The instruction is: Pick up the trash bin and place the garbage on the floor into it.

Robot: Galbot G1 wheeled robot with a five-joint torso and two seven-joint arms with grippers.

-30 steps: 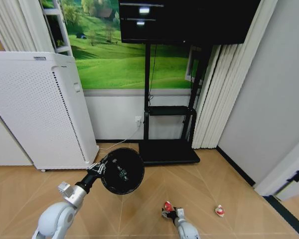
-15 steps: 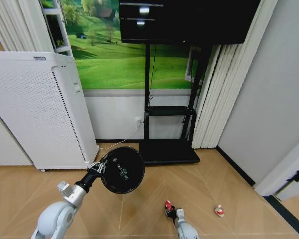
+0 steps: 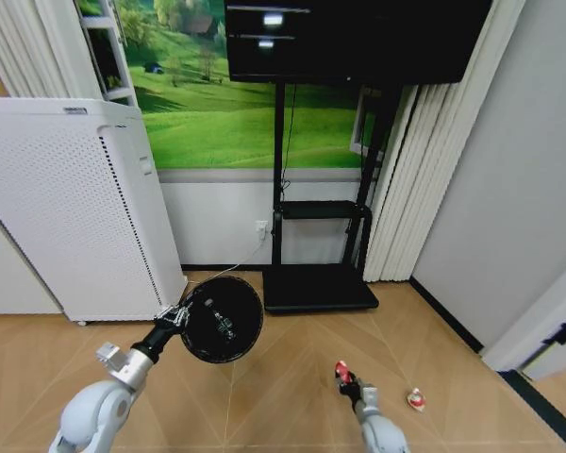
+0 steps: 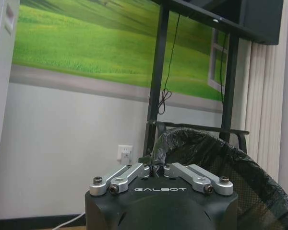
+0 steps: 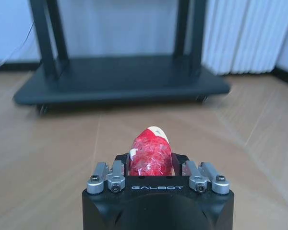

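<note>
The left gripper (image 3: 176, 315) is gripping the bin (image 3: 222, 320) by its rim, above the floor; the right gripper (image 3: 347, 378) is clamping a red wrapper (image 5: 150, 155), jaws narrow.

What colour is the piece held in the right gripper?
Red with white patches; the piece shows best in the right wrist view, clamped in the right gripper.

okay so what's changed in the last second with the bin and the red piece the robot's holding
The left gripper, clamped on the bin rim, carried it slightly left. The right gripper, shut on the red piece, moved right, away from the bin. The red-and-white piece stayed on the floor, as did the white cabinet.
</note>
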